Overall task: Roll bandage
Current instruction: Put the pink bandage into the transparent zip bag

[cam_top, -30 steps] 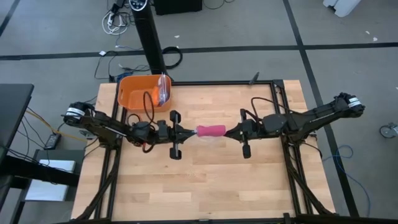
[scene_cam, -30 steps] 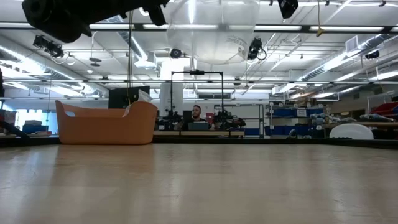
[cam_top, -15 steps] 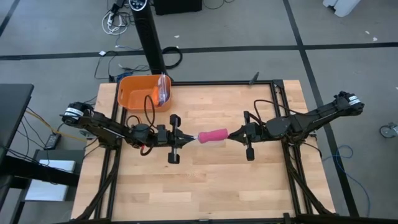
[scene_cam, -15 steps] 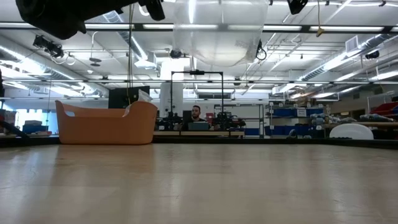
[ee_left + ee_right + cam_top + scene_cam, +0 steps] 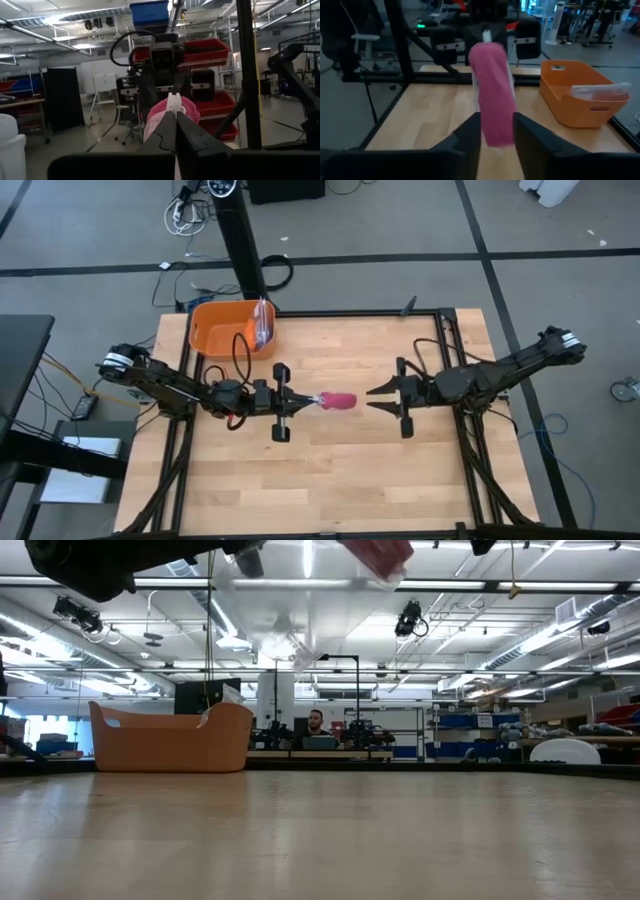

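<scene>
The left gripper [image 5: 305, 401] has its fingers pressed together, pinching one end of the bandage [image 5: 338, 400] above the table [image 5: 330, 480]. The right gripper [image 5: 373, 398] has fingers spread, just beyond the free end. Risk: a single pinch lets the roll sag, slip or unwind.

- My work surface is a light wooden table [image 5: 330, 470] with a black frame, filling the middle of the high view.
- On it, at its upper left corner, sits an orange tub [image 5: 222, 328] holding a clear plastic bag [image 5: 263, 323].
</scene>
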Controlling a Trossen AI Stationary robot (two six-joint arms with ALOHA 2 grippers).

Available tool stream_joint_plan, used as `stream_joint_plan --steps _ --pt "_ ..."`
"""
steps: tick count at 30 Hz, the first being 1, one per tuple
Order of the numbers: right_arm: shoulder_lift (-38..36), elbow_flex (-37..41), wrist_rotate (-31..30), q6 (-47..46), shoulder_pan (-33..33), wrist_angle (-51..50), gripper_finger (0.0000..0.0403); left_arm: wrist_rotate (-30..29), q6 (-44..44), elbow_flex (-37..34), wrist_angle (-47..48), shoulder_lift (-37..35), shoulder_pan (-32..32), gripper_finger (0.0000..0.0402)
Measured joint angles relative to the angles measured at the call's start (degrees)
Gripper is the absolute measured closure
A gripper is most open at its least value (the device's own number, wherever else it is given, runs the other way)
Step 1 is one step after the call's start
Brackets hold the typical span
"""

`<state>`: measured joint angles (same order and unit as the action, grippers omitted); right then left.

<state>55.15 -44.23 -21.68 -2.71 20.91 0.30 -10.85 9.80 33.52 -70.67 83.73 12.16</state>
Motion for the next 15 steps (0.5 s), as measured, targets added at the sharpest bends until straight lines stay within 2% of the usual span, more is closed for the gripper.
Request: stream_joint_plan --steps 6,15 --pt "9.69 -4.90 0.04 4.88 -0.01 2.29 0.0392 -0.48 -1.40 0.00 0.64 0.01 -0.15 0.0400" --pt "21.27 -19.61 -3.05 7.90 -1.81 -9.15 0.0399 -1.31 -1.48 0.00 1.65 0.00 -0.15 0.0400"
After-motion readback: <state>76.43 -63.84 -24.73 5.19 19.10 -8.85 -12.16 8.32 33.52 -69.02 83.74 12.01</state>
